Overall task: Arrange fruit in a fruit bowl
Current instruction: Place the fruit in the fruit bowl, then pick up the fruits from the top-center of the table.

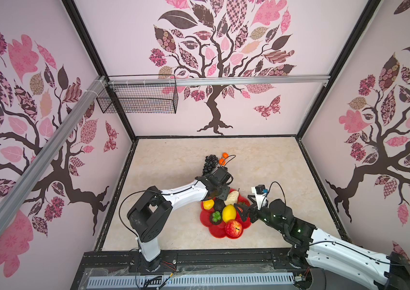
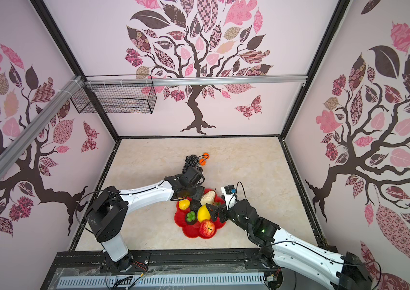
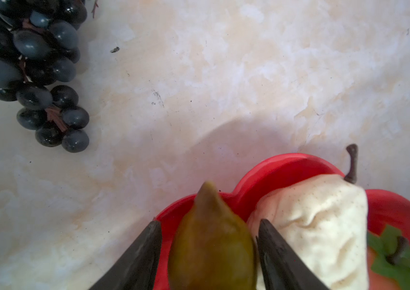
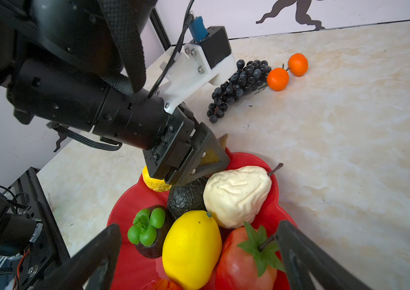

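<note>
Left fingers (image 3: 143, 256) loosely flank brown pear (image 3: 211, 241) at fruit bowl (image 3: 281, 165) rim; right fingers (image 4: 98, 251) gape empty.

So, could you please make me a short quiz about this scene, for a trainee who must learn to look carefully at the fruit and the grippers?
1. True or false: the grape bunch lies on the table, outside the red bowl.
2. Which fruit sits between the jaws of the left gripper? A banana, B brown pear, C pineapple.
3. How many small oranges lie near the grape bunch?
Key: 1 true; 2 B; 3 two.
</note>
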Available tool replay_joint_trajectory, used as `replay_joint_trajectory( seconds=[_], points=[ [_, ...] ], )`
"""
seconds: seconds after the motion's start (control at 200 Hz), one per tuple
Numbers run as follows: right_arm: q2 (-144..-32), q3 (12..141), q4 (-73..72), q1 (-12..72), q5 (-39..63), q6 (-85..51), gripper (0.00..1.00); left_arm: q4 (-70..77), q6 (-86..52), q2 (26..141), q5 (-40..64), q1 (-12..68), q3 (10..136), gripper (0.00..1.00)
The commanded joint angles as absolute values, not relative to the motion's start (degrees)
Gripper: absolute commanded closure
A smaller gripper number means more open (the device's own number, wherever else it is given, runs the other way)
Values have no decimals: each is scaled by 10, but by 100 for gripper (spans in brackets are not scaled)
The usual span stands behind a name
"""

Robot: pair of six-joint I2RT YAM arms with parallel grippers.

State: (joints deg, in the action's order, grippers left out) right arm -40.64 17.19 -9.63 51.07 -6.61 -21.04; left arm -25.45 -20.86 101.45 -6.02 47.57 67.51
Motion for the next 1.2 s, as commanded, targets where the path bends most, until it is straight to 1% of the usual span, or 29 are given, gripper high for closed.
replay_joint_trajectory(
  seconds=[0.0, 0.22, 0.385, 0.465, 0.56, 0.665, 0.8, 0.965, 1.13, 1.195],
  points=[
    [-412, 185, -100, 511, -62, -212, 0, -259, -207, 1011, -58, 477, 702, 34],
    [-416, 188, -103, 511, -62, -213, 0, -261, -215, 978, -65, 478, 692, 34],
    [-402, 192, -92, 511, -71, -215, 0, -232, -231, 906, -90, 475, 664, 33],
    [-391, 195, -79, 511, -81, -215, 0, -213, -247, 878, -89, 455, 653, 31],
    [-383, 202, -62, 511, -98, -220, 0, -200, -269, 880, -78, 414, 661, 30],
    [-380, 211, -42, 511, -116, -230, 0, -208, -268, 921, -75, 373, 699, 30],
    [-372, 214, -23, 511, -128, -239, 0, -229, -245, 1000, -60, 345, 777, 31],
    [-351, 212, 0, 511, -149, -245, 0, -247, -205, 1095, -43, 343, 874, 37],
    [-326, 203, 17, 511, -157, -252, 0, -242, -183, 1169, -31, 345, 950, 37],
    [-319, 199, 19, 511, -157, -255, 0, -261, -165, 1206, -27, 347, 996, 39]
  ],
)
